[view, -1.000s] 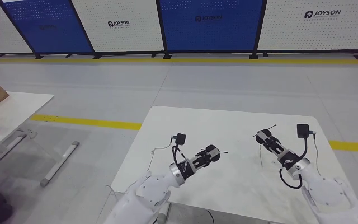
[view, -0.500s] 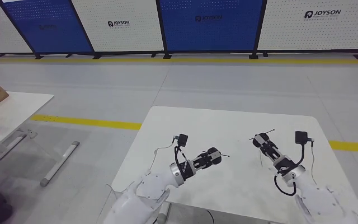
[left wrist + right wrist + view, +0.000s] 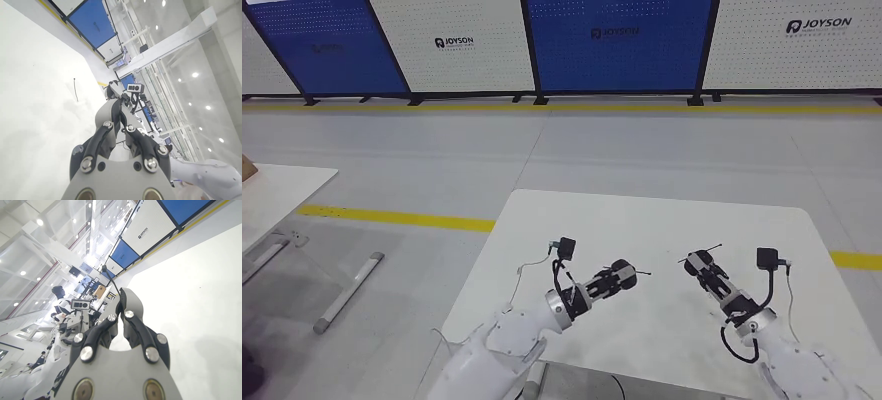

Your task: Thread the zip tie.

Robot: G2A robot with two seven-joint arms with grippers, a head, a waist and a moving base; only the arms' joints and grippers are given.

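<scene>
The right gripper [image 3: 120, 293] is clenching the zip tie [image 3: 104, 268], whose head is poking free above the white table [image 3: 642, 215]. The left gripper [image 3: 630, 270] is pinching a thin black strip [image 3: 641, 271], with bare tabletop lying between the two grippers. A loose black tie [image 3: 75, 90] is lying flat on the table. Blue and white panels [image 3: 617, 60] are showing printed logos beyond the far edge.

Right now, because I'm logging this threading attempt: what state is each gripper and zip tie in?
Left gripper: shut on a thin black strip that pokes out past its tips.
Right gripper: shut on a black plastic zip tie.
Black plastic zip tie: straight, not looped, both ends free.
Loose black zip tie: lying flat on the white table, straight, no gripper on it.
</scene>
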